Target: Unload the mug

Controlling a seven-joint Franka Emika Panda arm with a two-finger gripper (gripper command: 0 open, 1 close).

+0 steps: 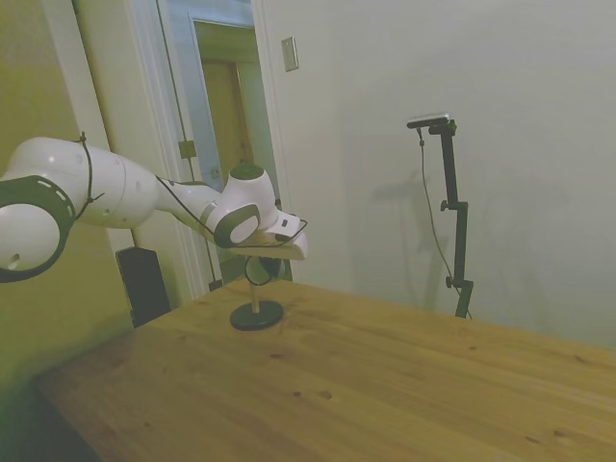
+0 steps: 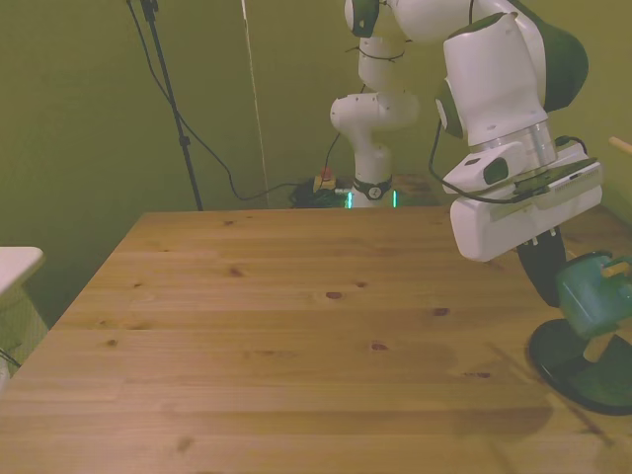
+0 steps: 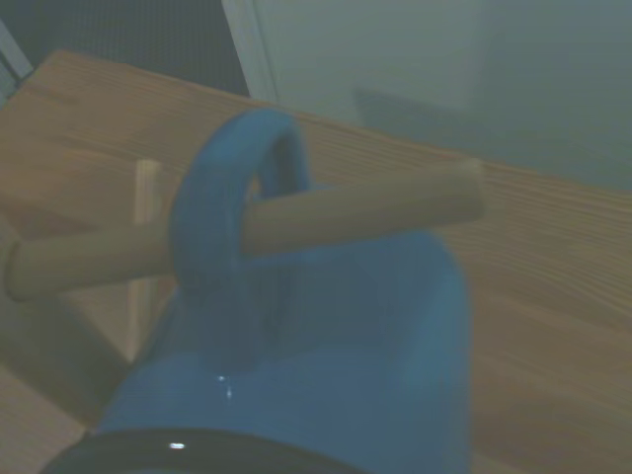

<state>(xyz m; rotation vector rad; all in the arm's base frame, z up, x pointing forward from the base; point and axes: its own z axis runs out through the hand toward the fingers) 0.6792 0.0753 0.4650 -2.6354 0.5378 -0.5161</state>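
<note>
Mug point(image 2: 592, 296) hangs by its handle point(image 3: 229, 212) on a wooden peg point(image 3: 365, 210) of the peg stand point(image 2: 583, 367). Wrist view shows the peg threaded through the handle loop, body hanging below, so the peg carries the weight. Mug is dark green in the front view, bluish in the wrist view.

Stand: round black base on the wooden table point(image 2: 296, 326), upright post, pegs angled upward, which probably stops a hung mug sliding off by itself.

Gripper point(image 2: 541, 265) sits close beside the mug, on the side of the stand away from its base edge, dark finger reaching down next to the mug wall. Side view has the hand point(image 1: 274, 236) directly above the stand. Cannot tell whether the fingers are parted or clamped on the mug; they are mostly hidden.

Judgement: mug not yet unloaded. Handle must travel up along the peg to clear its tip.
</note>
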